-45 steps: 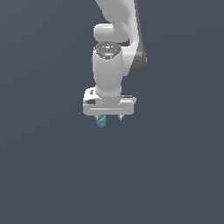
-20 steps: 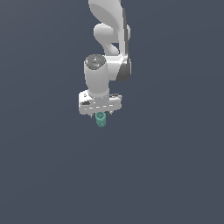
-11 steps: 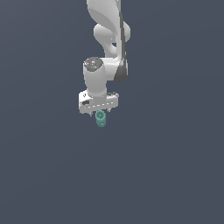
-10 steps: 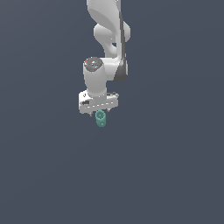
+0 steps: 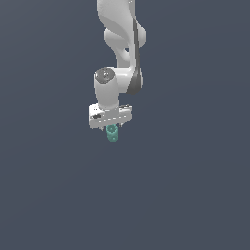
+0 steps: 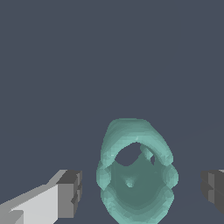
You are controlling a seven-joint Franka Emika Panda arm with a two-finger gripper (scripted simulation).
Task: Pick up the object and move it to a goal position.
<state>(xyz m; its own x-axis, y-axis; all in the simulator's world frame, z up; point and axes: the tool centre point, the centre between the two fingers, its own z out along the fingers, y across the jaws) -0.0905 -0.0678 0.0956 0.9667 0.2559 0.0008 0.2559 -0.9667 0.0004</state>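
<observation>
Exterior view: white Panda arm (image 5: 119, 39) comes down from the upper edge, wrist bent, hand pointing down over a plain dark grey-blue ground (image 5: 195, 195). The gripper (image 5: 112, 131) sits at the low end of the arm, its white crossbar tilted slightly, higher on the exterior view's right. The object (image 5: 113, 133), a tiny teal-green stubby piece, stands on the ground below the gripper's crossbar, not touched by it, far smaller than the hand above it. From this view the fingers are too small to make out, so the grip cannot be read here. Wrist view: the object (image 6: 136, 173) fills the middle between the two fingers, rounded teal body with a ring-like hollow opening through it, lumpy faceted surface. One finger (image 6: 65, 193) shows as a white bar ending in a dark grey pad, beside the object on one side; the other finger's dark pad is cut off at the frame edge on the opposite side. Both pads stand apart from the object, with visible gaps of background between pad and teal surface, so the jaws are spread wider than the object and not pressing it in this view. Whether anything but the ground bears on the object cannot be told.
</observation>
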